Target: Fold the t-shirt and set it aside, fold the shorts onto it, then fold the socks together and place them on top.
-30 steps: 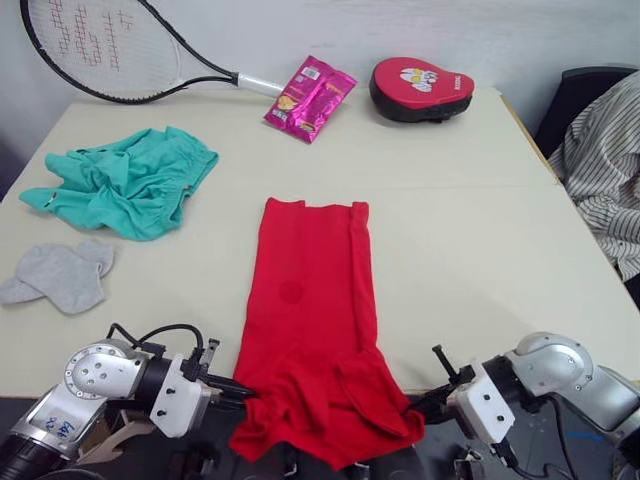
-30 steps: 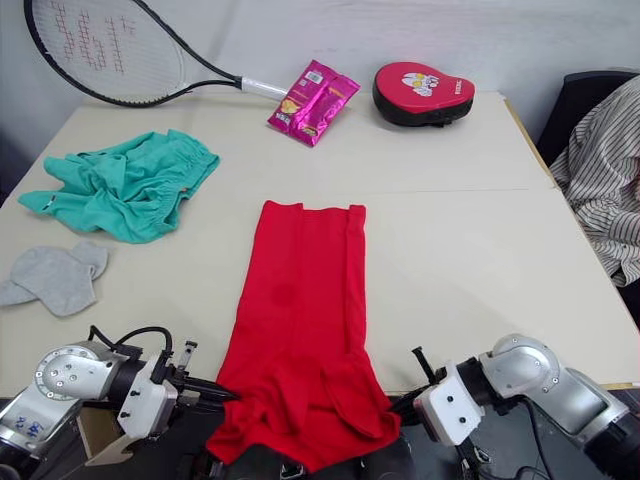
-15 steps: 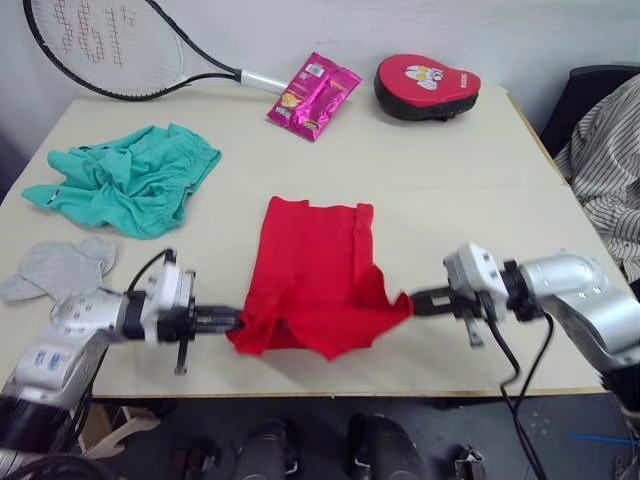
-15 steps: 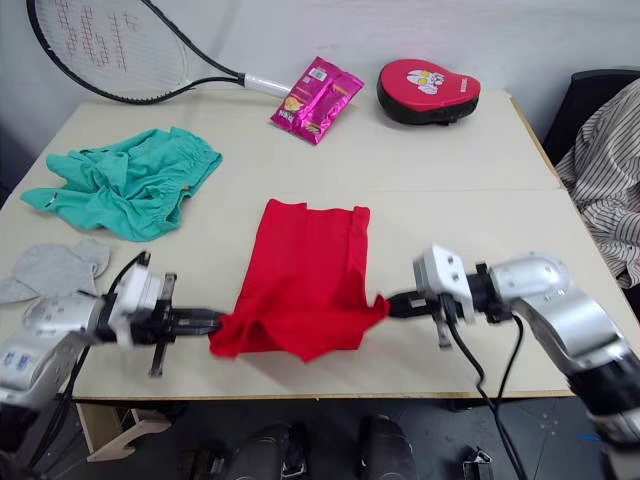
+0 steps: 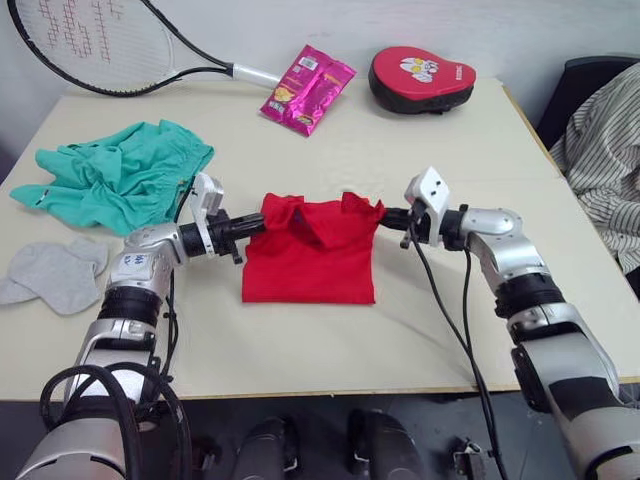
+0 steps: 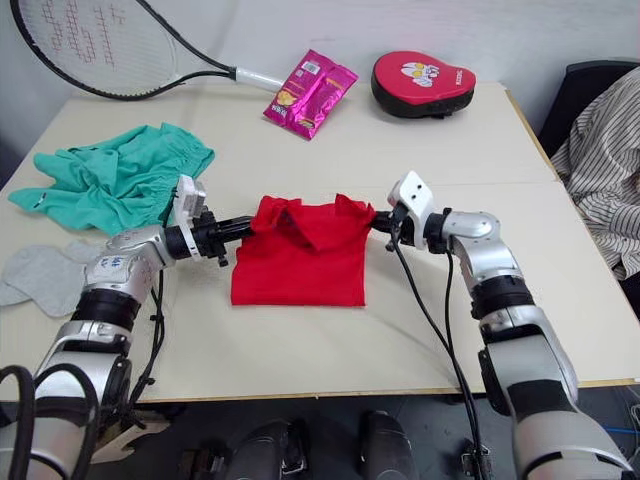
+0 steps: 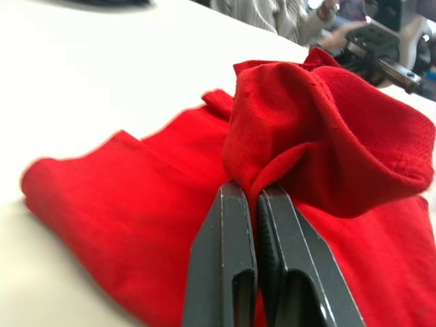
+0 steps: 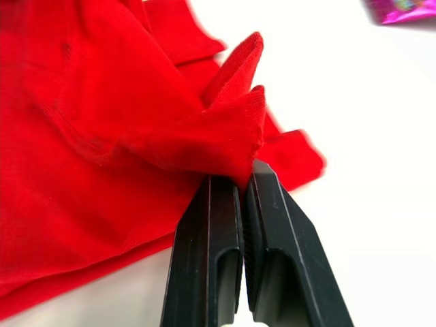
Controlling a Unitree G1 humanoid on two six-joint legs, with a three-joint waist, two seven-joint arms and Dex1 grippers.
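Note:
The red t-shirt [image 5: 308, 262] lies folded in half at the table's middle, its near half doubled over onto the far half. My left gripper [image 5: 256, 224] is shut on the top layer's left far corner. My right gripper [image 5: 384, 214] is shut on its right far corner. Both pinch bunched red cloth, seen close in the left wrist view [image 7: 253, 192] and the right wrist view [image 8: 244, 178]. The teal shorts [image 5: 112, 186] lie crumpled at the left. The grey socks [image 5: 55, 272] rest near the left edge, in front of the shorts.
A tennis racket [image 5: 95, 45] lies at the far left, a pink snack packet [image 5: 308, 88] and a red padded mitt [image 5: 420, 78] at the far middle. A person in a striped shirt [image 5: 605, 160] is beyond the table's right edge. Bare tabletop [image 5: 330, 350] lies in front of the t-shirt.
Both grippers carried the t-shirt's near end from off the table's front edge up and over to its far end, folding it in half.

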